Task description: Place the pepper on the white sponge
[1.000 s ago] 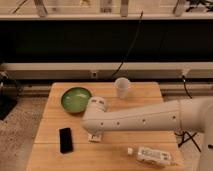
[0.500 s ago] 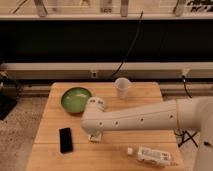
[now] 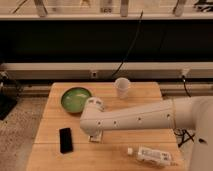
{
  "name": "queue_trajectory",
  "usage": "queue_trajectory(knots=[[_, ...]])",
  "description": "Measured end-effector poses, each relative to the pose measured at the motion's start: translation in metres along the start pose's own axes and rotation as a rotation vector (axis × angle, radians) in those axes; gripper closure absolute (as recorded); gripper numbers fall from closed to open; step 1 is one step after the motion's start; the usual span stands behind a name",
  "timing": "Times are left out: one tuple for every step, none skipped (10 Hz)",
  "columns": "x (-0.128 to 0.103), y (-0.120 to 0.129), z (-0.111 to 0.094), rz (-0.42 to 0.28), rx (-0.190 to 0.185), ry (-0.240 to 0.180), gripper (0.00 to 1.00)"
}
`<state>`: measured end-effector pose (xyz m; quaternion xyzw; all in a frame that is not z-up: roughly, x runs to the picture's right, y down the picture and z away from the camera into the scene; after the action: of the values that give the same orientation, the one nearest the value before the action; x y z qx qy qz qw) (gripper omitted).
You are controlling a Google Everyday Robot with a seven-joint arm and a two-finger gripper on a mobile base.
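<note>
White arm (image 3: 135,119) reaches from the right across the wooden table (image 3: 150,92), and we see its elbow end a little more to the left than half a second ago. We find the gripper (image 3: 95,131) hidden below the arm, over the white sponge (image 3: 95,136); whether its fingers are open we cannot tell. Only a corner of the sponge shows, so its long axis we cannot tell. We cannot see the pepper. Near it lie the black phone (image 3: 65,140), green bowl (image 3: 76,99), white cup (image 3: 121,87) and bottle (image 3: 151,156).
</note>
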<state>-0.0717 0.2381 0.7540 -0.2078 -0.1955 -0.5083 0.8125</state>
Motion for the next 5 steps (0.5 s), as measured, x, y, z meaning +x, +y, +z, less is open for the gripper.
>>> queue_trajectory(knots=[[-0.0015,-0.0007,0.0011,-0.007,-0.002,-0.003,0.73],[-0.0025,-0.001,0.0015,-0.012,-0.005,-0.003,0.62],[-0.0036,-0.0003,0.0023,-0.017,-0.011,-0.003,0.5],[-0.004,-0.0004,0.003,-0.02,-0.014,0.002,0.41],[-0.0034,0.0002,0.0036,-0.02,-0.02,0.011,0.32]])
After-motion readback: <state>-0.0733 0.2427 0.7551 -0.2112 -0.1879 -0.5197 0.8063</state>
